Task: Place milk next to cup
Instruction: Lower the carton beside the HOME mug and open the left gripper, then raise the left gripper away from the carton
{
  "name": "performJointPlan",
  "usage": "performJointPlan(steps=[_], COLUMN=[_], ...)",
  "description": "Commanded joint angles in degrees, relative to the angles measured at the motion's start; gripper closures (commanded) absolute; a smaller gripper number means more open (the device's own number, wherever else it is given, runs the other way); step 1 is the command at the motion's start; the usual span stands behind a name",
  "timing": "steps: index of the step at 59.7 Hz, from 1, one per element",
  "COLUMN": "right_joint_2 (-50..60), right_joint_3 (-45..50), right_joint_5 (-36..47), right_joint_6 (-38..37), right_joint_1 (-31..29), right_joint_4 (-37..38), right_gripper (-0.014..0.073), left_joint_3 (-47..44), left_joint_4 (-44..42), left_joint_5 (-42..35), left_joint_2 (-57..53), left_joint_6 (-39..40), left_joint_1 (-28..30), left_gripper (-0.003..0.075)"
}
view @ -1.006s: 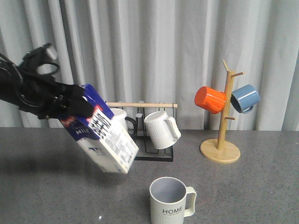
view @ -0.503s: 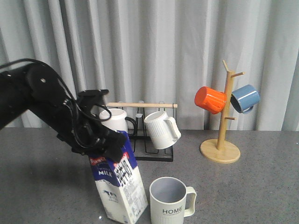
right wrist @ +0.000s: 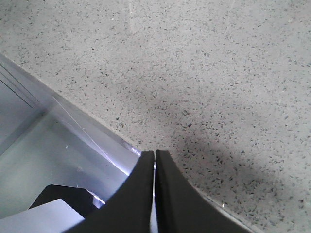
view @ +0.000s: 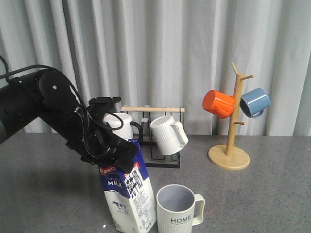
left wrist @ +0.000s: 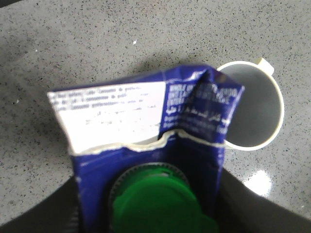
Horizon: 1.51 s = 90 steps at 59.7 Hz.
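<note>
Left gripper [view: 112,151] is clamped on the top of the milk [view: 127,196], which hangs right below it, leaning a bit, base down around the grey counter [view: 252,194]; can't tell if it's actually touching. The cup [view: 178,209] sits just beside the carton, off to the gripper's right and lower. Right gripper [right wrist: 154,194] only shows in its own wrist view, fingers pressed together over bare counter, holding nothing.

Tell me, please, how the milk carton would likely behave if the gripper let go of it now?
The milk carton is tall, narrow and leaning, but it would probably settle upright beside the HOME mug. Its creased top suggests soft walls that dent under the left gripper.
</note>
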<state>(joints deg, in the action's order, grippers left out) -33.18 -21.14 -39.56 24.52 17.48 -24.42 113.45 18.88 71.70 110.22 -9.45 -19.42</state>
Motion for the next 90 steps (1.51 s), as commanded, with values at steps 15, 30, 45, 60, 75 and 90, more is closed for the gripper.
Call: performJointPlan(steps=[15,30,45,60,75,90], right_joint_2=[0.2,0.2,0.2,0.2,0.1,0.1], right_joint_3=[-1.5,-1.5,-1.5,-1.5,-1.5,-1.5], right_joint_5=[2.7,2.8,3.2,9.3,22.1,24.8], right_joint_6=[-0.1,-0.1,-0.1,-1.7,-9.2,-13.8], right_joint_1=[-0.1,-0.1,-0.1,-0.3,-0.3,-0.3], right_joint_4=[-1.2,-1.2,-1.2,-0.7,5.3,10.8], right_gripper=[0.0599,0.0599,0.0599,0.0599,0.0599,0.0599], left_joint_3=[1.8,2.2,2.2,2.1,-9.4,-35.3], left_joint_4=[2.0,2.0,1.9,1.6,-2.8,-2.8], left_joint_5=[-0.1,-0.1,-0.1,-0.1,-2.5,-22.5], left_joint_2=[-3.3,-4.8,-11.3,-20.9,-31.9,-48.6], left_joint_6=[0.5,1.8,1.8,0.8,-1.7,-1.1], left_joint_1=[-0.1,-0.1,-0.1,-0.1,-0.1,-0.1], left_gripper=[0.0192,0.019,0.0212,0.0487,0.0729,0.0728])
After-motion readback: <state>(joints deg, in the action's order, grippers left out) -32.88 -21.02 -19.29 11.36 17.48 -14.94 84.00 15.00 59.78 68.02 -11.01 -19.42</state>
